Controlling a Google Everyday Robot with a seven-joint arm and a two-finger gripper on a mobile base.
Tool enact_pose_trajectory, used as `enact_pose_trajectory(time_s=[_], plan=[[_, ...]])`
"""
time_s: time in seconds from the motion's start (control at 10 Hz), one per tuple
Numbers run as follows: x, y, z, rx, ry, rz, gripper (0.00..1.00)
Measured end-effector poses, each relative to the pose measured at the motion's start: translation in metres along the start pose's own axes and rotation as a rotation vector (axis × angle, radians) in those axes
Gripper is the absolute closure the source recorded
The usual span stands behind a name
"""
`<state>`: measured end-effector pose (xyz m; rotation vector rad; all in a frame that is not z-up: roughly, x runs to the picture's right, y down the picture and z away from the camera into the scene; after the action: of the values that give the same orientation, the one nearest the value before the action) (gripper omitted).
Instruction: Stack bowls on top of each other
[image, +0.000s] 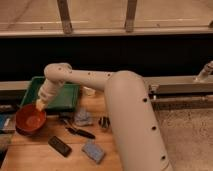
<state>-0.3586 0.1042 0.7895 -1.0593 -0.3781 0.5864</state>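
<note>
A glossy orange-red bowl (31, 120) is held up over the left edge of the wooden table (40, 157). Its underside looks dark. I cannot make out the purple bowl as a separate thing. My gripper (40, 104) hangs at the end of the cream arm, gripping the orange-red bowl's far right rim, in front of the green tray (62, 95).
A small white cup (89, 91) stands right of the tray. A crumpled grey-blue object (82, 118), a small metal cup (103, 121), a black tool (80, 133), a black phone (60, 146) and a blue sponge (93, 151) lie on the table. My arm's big link covers the right side.
</note>
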Motion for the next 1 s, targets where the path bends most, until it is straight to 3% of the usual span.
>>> enact_pose_trajectory(time_s=[0.3,0.7,1.0], plan=[[-0.007,-0.006,0.015,-0.043,0.018,0.003,0.72],[-0.023,0.003,0.021,-0.06,0.041,-0.037,0.3],[-0.026,0.007,0.022,-0.065,0.05,-0.054,0.28]])
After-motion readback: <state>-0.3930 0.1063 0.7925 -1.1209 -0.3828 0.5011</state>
